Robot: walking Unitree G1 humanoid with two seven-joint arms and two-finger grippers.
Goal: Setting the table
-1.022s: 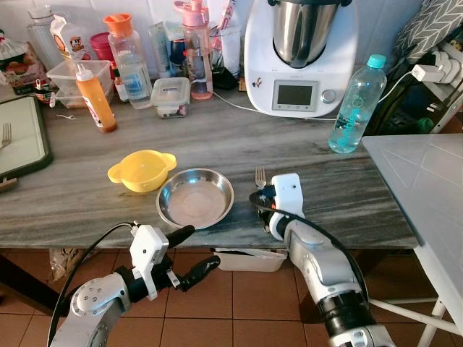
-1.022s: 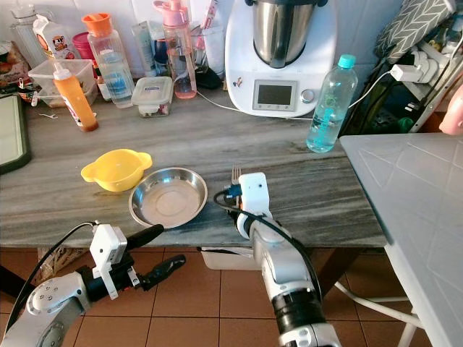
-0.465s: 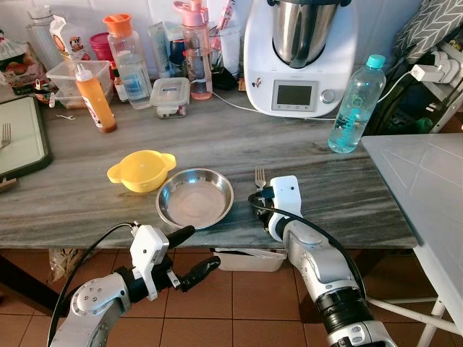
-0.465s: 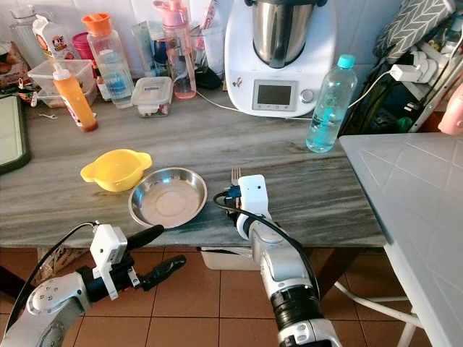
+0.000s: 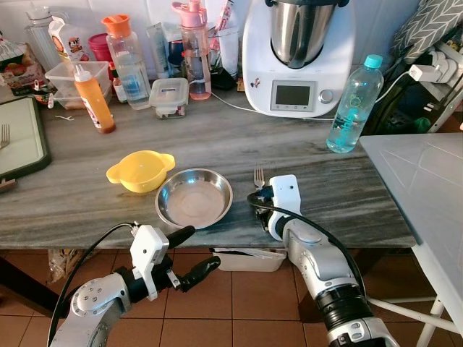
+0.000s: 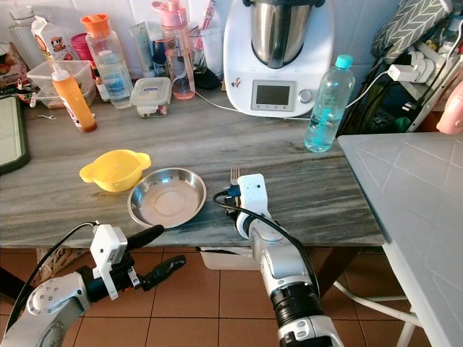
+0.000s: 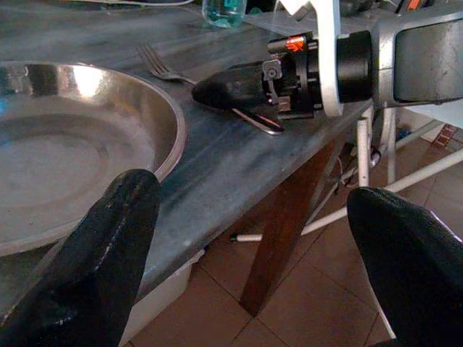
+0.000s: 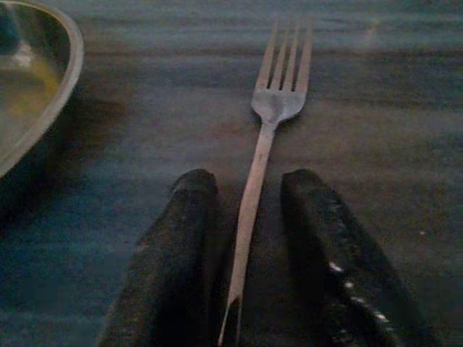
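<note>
A: Right gripper (image 8: 246,217), jaws?

B: Low on the bench (image 5: 87,210), just right of the steel plate (image 5: 194,197). Jaws parted narrowly, one finger (image 8: 177,238) on each side of the fork (image 8: 271,123) handle. A gap shows on both sides of the handle, so no grip; the fork lies flat on the bench, tines pointing away from the robot toward the white kitchen machine (image 5: 298,54).

A: Left gripper (image 5: 194,253)?

B: Below the bench's front edge, near the plate's rim. Jaws spread wide, holding nothing.

A: Other items?

B: Yellow bowl (image 5: 140,170) just left of the plate, its handle almost at the rim. Blue-capped water bottle (image 5: 349,105) farther back on the right. Orange sauce bottle (image 5: 94,97) back left.

A: Change from a second ago?

B: Little. The right gripper has moved down slightly. Fork, plate and bowl are unmoved; the left arm holds the same pose.
</note>
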